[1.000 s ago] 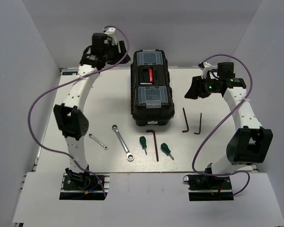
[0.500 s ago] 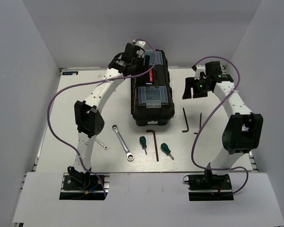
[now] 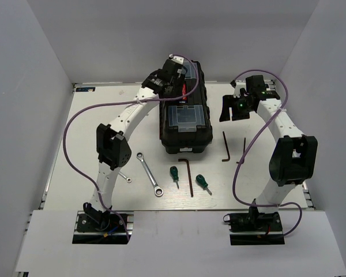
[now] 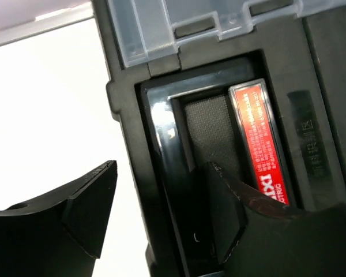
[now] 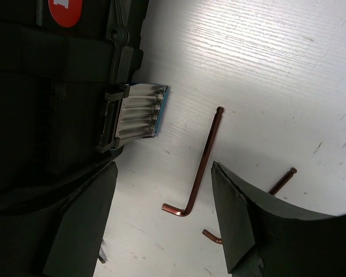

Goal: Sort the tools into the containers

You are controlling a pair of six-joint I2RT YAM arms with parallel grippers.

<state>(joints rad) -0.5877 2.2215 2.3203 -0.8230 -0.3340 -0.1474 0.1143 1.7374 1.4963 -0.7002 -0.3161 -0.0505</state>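
The black toolbox [image 3: 184, 124] stands closed at the table's middle back, its two clear-lidded bins and red-marked handle [image 4: 258, 138] on top. My left gripper [image 3: 172, 81] is open just above the lid; in the left wrist view [image 4: 161, 222] its jaws straddle the handle recess's left rim. My right gripper [image 3: 230, 108] is open and empty beside the box's right side, above a hex key [image 5: 199, 167]. Two silver wrenches [image 3: 149, 173] [image 3: 121, 173], two green screwdrivers [image 3: 174, 173] [image 3: 203, 183] and three hex keys [image 3: 188, 176] [image 3: 225, 147] [image 3: 243, 151] lie on the table.
The toolbox's silver side latch [image 5: 135, 115] is open, left of my right gripper. A second hex key [image 5: 279, 182] lies by the right finger. My left arm's elbow [image 3: 112, 147] partly covers the short wrench. White walls enclose the table on three sides.
My left arm moved a little right from the toolbox's back left edge to over the toolbox lid. My right gripper moved a little left, toward the toolbox's side.
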